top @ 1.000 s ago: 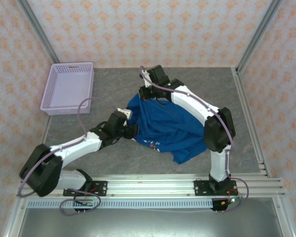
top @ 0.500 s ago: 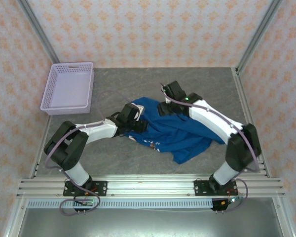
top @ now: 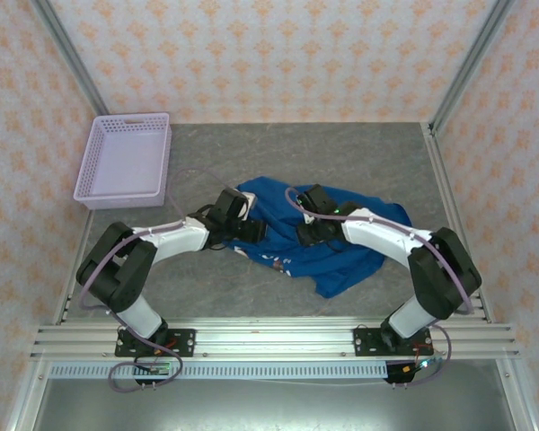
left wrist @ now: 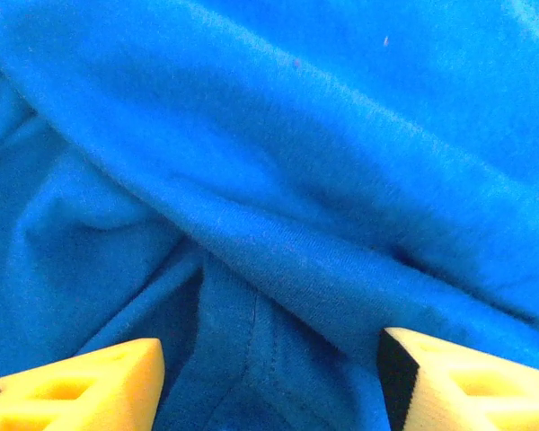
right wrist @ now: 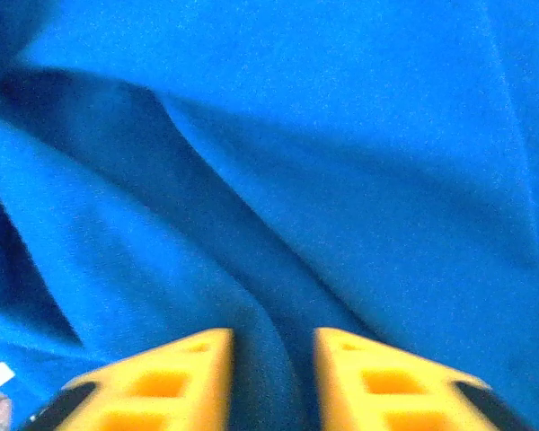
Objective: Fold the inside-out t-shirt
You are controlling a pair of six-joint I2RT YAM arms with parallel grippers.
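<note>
Gathering the crumpled t-shirt [top: 341, 260], which lies bunched mid-tabletop [top: 386, 153], looks like the step in hand; no fold is made yet. The left fingers [left wrist: 90, 386] stand well apart over a ridge of cloth. The right fingers [right wrist: 189, 377] are nearly together; whether they pinch fabric cannot be told. Next, each likely needs a firm hold to spread it flat.

We see the inside-out t-shirt [top: 341, 262] crumpled mid-table. The left gripper [top: 248, 232] is at its left edge and the right gripper [top: 307, 235] near its middle, perhaps touching cloth. A lavender basket [top: 126, 160] sits far left.
</note>
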